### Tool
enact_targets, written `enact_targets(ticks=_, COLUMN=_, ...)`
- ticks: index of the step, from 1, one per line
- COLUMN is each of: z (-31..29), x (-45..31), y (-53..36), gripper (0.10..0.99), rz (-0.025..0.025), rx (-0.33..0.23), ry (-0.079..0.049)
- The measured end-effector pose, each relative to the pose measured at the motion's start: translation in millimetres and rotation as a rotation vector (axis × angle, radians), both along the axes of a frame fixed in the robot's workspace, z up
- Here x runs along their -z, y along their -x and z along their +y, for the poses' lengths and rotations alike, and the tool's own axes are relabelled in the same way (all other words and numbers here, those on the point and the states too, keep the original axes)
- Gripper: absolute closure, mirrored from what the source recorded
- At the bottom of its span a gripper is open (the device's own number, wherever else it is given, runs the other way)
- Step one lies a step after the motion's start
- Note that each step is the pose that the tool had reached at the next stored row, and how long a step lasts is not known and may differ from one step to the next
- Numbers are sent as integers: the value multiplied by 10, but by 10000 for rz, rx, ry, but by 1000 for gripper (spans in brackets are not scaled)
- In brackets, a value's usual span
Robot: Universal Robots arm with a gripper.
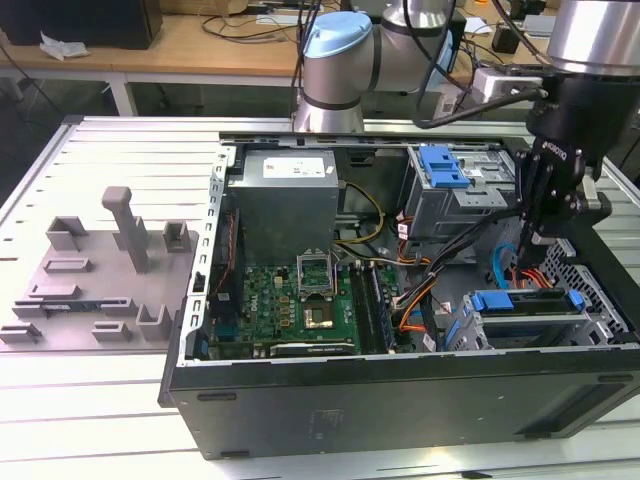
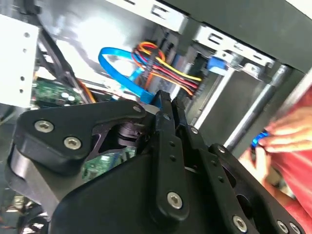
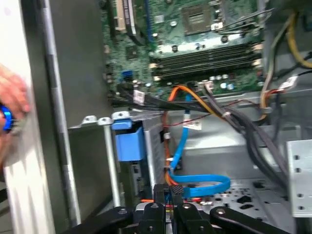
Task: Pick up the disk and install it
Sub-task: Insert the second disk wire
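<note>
Hangs at about 3 o'clock of the open computer case [image 1: 400, 400] in the exterior view, the gripper [image 1: 532, 258] with its fingers pressed narrow, nearly closed, a slight gap left between the tips (cannot tell whether anything thin is pinched between them). Lies just below, at about 4 o'clock of the case, the disk [image 1: 525, 303], its bright blue bracket level in the drive cage [image 1: 600, 300] and apparently seated, free of the fingers. Risks mostly a snag: loops right by the fingertips the blue SATA cable [image 3: 204, 183], with the orange and yellow power leads [image 2: 165, 63] bunched close beside it, so any descent or sideways drift could hook a loop, drag a plug askew or tug a connector off the motherboard [image 1: 290, 300]. Risks also a hard press on the disk's top face if lowered with the tips closed, which could jam the bracket crooked in its rails. Calls for care beyond the case's outer wall too, where a person's hands hold a blue object; a swing toward that side could strike them.
</note>
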State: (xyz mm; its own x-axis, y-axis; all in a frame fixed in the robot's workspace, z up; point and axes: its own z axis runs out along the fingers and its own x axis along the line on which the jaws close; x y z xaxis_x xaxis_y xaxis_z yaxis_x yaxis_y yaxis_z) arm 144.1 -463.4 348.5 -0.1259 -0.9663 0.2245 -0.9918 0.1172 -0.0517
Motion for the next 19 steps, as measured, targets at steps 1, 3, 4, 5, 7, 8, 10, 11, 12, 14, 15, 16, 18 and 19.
enact_targets(ticks=1, z=-11, x=1, y=1, gripper=925, rz=-3, rx=0, ry=-184)
enact_targets(ticks=3, z=-50, x=1, y=3, gripper=925, rz=-18, rx=1, ry=-679)
enact_targets(ticks=4, z=-69, x=0, y=4, gripper=925, rz=-25, rx=1, ry=-883)
enact_targets(ticks=5, z=-83, x=0, y=4, gripper=925, rz=-27, rx=1, ry=-1008)
enact_targets(ticks=7, z=-134, x=0, y=5, gripper=925, rz=-28, rx=2, ry=-1315)
enact_targets(ticks=8, z=-173, x=-1, y=6, gripper=925, rz=-28, rx=2, ry=-1498)
enact_targets(ticks=10, z=-246, x=-2, y=6, gripper=925, rz=-30, rx=2, ry=-1749)
enact_targets(ticks=11, z=-266, x=-2, y=7, gripper=925, rz=-32, rx=2, ry=-1813)
enact_targets(ticks=12, z=-292, x=-3, y=7, gripper=925, rz=-37, rx=2, ry=-1892)
enact_targets(ticks=14, z=-354, x=-8, y=7, gripper=925, rz=-52, rx=0, ry=-2056)
enact_targets(ticks=15, z=-382, x=-12, y=6, gripper=925, rz=-52, rx=0, ry=-2096)
enact_targets(ticks=16, z=-416, x=-19, y=7, gripper=925, rz=-53, rx=0, ry=-2116)
enact_targets(ticks=18, z=-470, x=-54, y=6, gripper=925, rz=-53, rx=0, ry=-2163)
enact_targets(ticks=19, z=-481, x=-70, y=6, gripper=925, rz=-53, rx=1, ry=-2178)
